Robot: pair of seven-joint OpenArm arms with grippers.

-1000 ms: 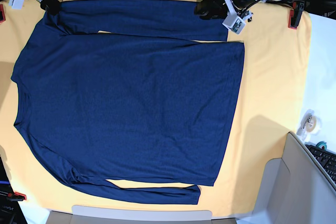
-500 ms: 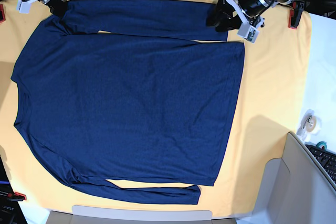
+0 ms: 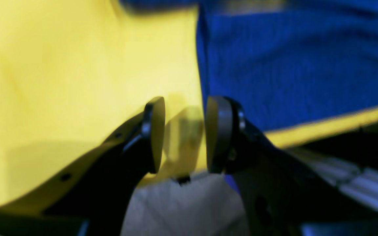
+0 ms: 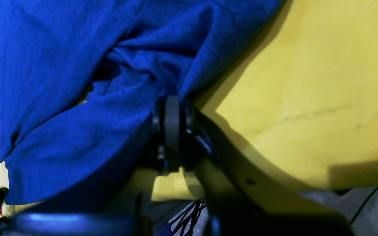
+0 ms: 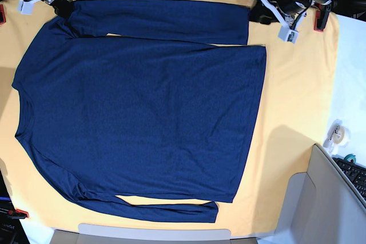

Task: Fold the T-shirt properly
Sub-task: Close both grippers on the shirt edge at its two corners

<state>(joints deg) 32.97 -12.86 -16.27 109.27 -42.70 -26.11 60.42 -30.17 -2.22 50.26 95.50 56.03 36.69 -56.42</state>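
The dark navy T-shirt (image 5: 143,107) lies flat on the yellow-orange table cloth (image 5: 297,84), body spread out. One long sleeve is folded along the far edge and the other along the near edge. My right gripper (image 5: 60,7) is at the far left shoulder. In the right wrist view it (image 4: 172,131) is shut on a bunched pinch of the shirt (image 4: 77,82). My left gripper (image 5: 260,13) hovers just right of the far sleeve's cuff. In the left wrist view it (image 3: 184,134) is open and empty over the cloth, with the cuff edge (image 3: 290,65) beside the right finger.
Red clamps (image 5: 320,16) hold the cloth at the far corners. A tape roll (image 5: 336,132) and a keyboard (image 5: 354,174) sit on the white surface at the right. A grey box (image 5: 320,204) stands at the near right corner. Cables run along the back edge.
My left gripper has come down from above the far sleeve and moved away to the right. The sleeve still lies flat. My right gripper shifted slightly and closed on the shoulder.
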